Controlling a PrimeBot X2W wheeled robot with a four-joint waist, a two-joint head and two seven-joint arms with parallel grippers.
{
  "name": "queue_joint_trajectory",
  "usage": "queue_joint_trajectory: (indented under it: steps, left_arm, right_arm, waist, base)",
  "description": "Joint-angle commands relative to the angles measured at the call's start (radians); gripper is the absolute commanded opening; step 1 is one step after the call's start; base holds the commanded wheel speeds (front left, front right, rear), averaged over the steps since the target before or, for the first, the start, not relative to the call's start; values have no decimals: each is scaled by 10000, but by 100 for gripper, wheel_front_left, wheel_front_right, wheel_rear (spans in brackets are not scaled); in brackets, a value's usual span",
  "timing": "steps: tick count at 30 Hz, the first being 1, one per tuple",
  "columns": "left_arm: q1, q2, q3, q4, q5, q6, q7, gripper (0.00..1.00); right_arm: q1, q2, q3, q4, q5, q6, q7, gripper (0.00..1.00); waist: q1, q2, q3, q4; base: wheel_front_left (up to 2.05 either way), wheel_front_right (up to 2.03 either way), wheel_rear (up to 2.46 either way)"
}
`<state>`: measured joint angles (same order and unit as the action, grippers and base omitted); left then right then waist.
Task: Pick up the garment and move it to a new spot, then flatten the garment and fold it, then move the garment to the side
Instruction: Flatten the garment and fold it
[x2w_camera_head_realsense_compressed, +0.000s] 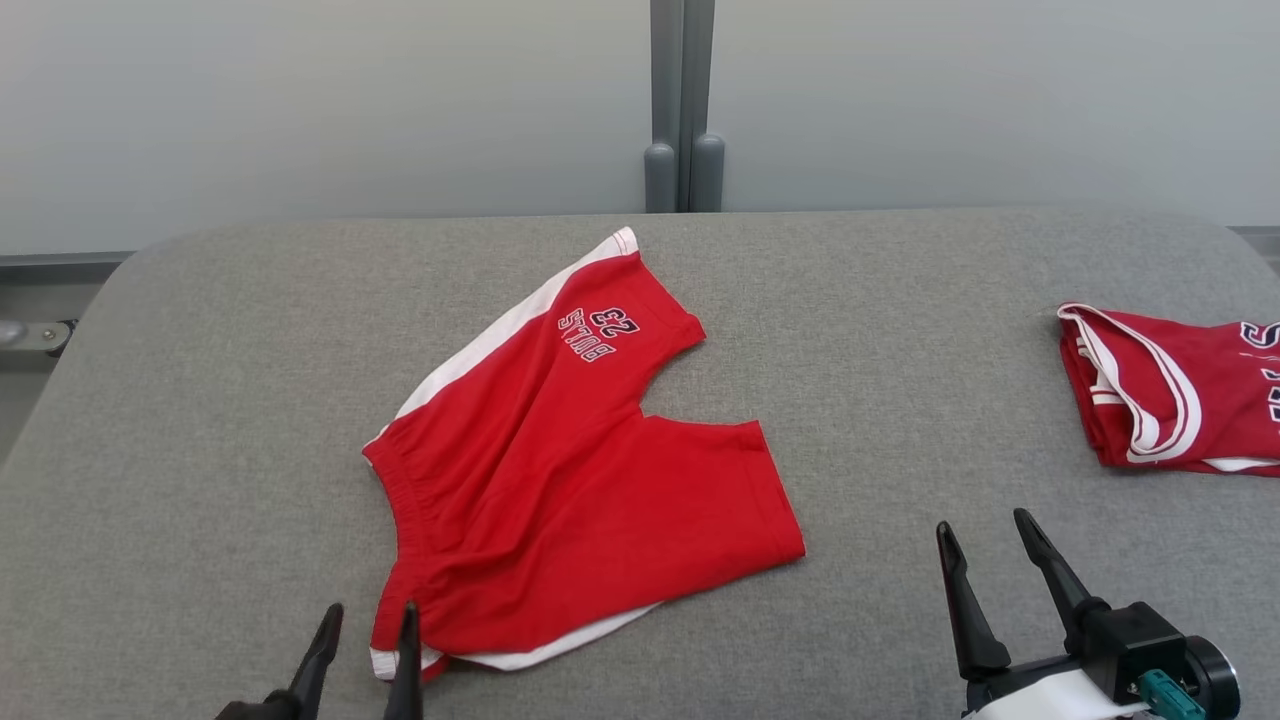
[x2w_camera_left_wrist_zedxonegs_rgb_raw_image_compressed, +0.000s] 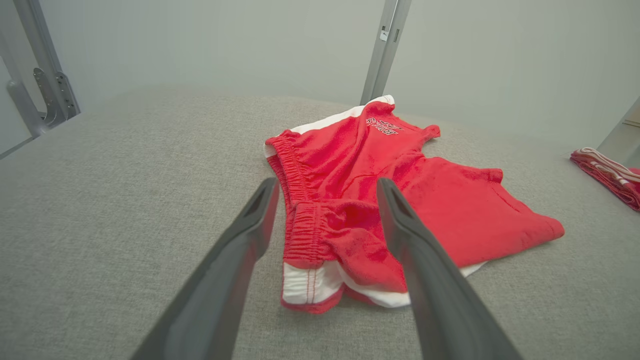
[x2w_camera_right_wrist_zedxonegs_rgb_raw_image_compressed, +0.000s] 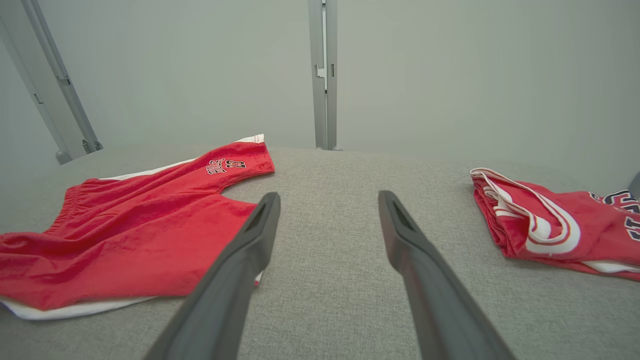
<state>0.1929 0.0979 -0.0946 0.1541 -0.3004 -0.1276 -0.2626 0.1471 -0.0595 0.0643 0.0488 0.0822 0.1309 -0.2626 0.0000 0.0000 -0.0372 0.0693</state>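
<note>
Shorts of red cloth with white side stripes lie just past the left gripper, which sits at 7 o'clock in the head view with its two dark fingers apart and nothing between them. Its right fingertip overlaps the near corner of the waistband there. In the left wrist view the same gripper points at that corner, one finger on each side of the bunched elastic and the white hem; whether either finger touches the cloth cannot be told. The right gripper is at 5 o'clock in the head view, its fingers also spread and empty, over bare grey table and well apart from the shorts. The right wrist view shows this gripper aimed across open fabric surface, with the shorts off at 9 o'clock. From the waistband the shorts spread outward across the middle of the table, wrinkled: one leg reaches toward 12 o'clock and carries the print "BULLS 23", upside down from the head camera, and the other leg points toward 4 o'clock. A folded red jersey with white trim rests at 3 o'clock near the table's edge. A grey post stands behind the table at 12 o'clock.
</note>
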Motion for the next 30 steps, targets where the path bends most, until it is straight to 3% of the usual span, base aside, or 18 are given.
queue_joint_trajectory:
  steps: [1, 6, 12, 17, 22, 30]
  left_arm:
    - [-275, 5, -93, 6, 69, -48, -21, 100]
    - [-1643, 35, -1225, 348, -146, -51, 449, 100]
    - [-4140, -274, -2590, 1170, -663, -53, 2127, 100]
    - [-6202, -310, -3595, 2668, -877, -54, 3429, 100]
    - [-7600, 185, -4723, 3940, -1052, -45, 4200, 100]
    - [-8830, 1085, -6335, 5138, -1873, -44, 4301, 100]
  right_arm:
    - [-146, -43, 11, 1, 37, -6, -26, 100]
    - [-404, -96, 195, -64, 27, -6, -26, 100]
    - [-956, -50, 376, -278, -9, -6, -26, 100]
    - [-1550, 10, 555, -328, 64, -6, -24, 100]
    - [-1884, 61, 550, -327, 155, -6, -24, 100]
    - [-2033, 92, 686, -323, 519, -6, -26, 100]
  waist:
    - [0, 0, 64, -61]
    - [0, 0, 340, -385]
    - [0, 0, 1270, -1111]
    - [0, 0, 2206, -1924]
    - [0, 0, 2794, -2760]
    - [0, 0, 3183, -3574]
  base:
    - [0, 0, 0]
    - [0, 0, 0]
    - [0, 0, 0]
    - [0, 0, 0]
    - [0, 0, 0]
    - [0, 0, 0]
